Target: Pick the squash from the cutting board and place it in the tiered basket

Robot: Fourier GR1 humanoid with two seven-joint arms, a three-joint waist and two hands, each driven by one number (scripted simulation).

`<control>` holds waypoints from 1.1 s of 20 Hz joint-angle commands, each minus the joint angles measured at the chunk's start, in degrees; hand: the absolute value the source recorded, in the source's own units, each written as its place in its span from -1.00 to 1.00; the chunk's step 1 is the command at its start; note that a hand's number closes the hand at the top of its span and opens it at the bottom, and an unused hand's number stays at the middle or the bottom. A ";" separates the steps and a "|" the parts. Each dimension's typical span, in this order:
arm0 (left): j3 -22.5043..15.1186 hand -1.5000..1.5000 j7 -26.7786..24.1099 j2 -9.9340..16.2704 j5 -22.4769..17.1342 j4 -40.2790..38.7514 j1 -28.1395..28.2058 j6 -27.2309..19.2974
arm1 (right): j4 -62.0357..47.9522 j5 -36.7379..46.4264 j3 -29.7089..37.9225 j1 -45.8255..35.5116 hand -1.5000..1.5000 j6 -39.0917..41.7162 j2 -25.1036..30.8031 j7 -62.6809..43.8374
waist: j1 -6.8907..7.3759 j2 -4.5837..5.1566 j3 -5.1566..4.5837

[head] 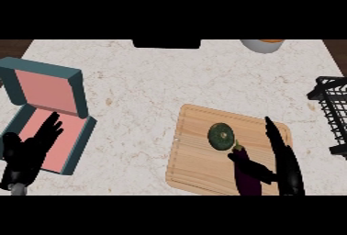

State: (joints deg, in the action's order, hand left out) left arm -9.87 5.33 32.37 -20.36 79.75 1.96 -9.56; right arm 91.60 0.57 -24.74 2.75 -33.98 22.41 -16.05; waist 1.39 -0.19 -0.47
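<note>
A round dark green squash [221,136] lies on the wooden cutting board [196,160] at the centre right of the counter. My right hand [287,165] is over the board's right side, just right of the squash and not touching it. Its fingers [274,133] point straight away from me and it is open. The thumb reaches left across a purple eggplant [249,184] lying below the squash. The black wire tiered basket [332,114] stands at the right edge, partly cut off. My left hand [27,153] rests open at the lower left.
A teal box [75,92] with a pink inside stands open at the left, under my left hand. A grey bowl [261,45] with something orange sits at the back right. A black object [166,43] is at the back centre.
</note>
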 commanded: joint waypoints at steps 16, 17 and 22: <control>4.00 0.00 -2.82 -4.56 3.18 -7.64 -1.65 3.03 | 11.65 1.93 0.98 -12.31 -1.00 16.96 5.92 -45.56 | -1.82 0.22 0.43; 5.51 0.00 1.75 -2.76 2.07 -2.97 -1.27 4.04 | 9.15 5.71 -0.63 -12.32 -1.00 13.87 1.26 -44.25 | -1.38 0.17 0.47; 5.87 0.00 -2.15 -5.93 5.34 -4.53 1.06 4.56 | 14.44 5.43 1.08 -6.95 -1.00 16.18 0.63 -43.36 | -1.47 0.16 0.47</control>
State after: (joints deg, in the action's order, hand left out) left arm -3.99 3.91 29.20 -16.95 77.06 2.86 -5.05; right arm 105.05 5.80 -24.53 -6.91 -19.43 24.94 -58.51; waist -0.02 -0.23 0.26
